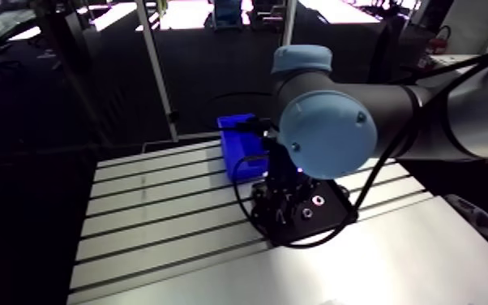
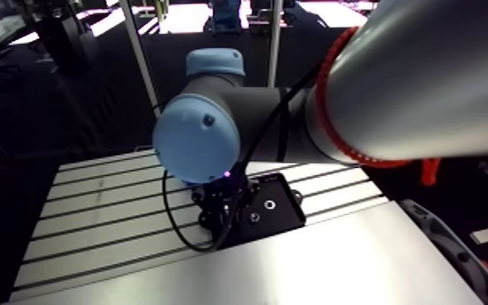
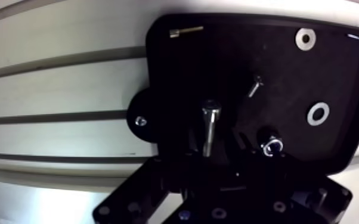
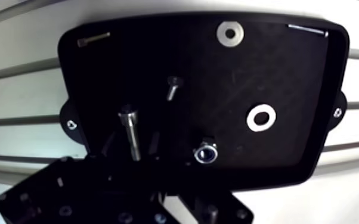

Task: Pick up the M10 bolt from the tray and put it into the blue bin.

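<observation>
The dark claw (image 4: pixel 131 145) seems spread apart, straddling a shiny, long-shanked metal bolt (image 4: pixel 129 128) lying in the matte black, round-cornered tray (image 4: pixel 289 71) on the slotted aluminium surface (image 4: pixel 15 128).

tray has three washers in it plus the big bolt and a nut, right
Not quite. The tray holds two washers, not three; the second one lies near the nut. The big bolt and the nut are in it as you say. The wrist view shows this.
</observation>
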Controlling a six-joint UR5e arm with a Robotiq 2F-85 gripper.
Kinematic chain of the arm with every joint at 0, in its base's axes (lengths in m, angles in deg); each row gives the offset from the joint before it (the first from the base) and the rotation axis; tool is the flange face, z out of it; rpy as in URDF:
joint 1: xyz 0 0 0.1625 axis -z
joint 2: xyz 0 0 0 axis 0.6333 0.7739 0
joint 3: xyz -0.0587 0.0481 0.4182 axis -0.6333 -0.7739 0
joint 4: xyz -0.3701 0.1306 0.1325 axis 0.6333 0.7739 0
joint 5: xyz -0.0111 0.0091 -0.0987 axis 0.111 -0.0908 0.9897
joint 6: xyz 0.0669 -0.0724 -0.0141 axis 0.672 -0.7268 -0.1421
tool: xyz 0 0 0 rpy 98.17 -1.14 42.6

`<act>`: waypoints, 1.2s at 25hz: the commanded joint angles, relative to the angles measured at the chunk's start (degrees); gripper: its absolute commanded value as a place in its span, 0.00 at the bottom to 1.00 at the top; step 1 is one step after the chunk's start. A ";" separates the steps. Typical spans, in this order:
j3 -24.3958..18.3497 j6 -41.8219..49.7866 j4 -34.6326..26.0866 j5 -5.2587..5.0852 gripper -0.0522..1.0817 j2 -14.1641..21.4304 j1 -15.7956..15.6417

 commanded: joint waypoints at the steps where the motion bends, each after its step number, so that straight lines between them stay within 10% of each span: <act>1: 0.01 0.00 0.29 0.05 0.65 -0.06 0.02; 30: -0.52 -0.53 0.64 0.14 0.92 1.17 -0.51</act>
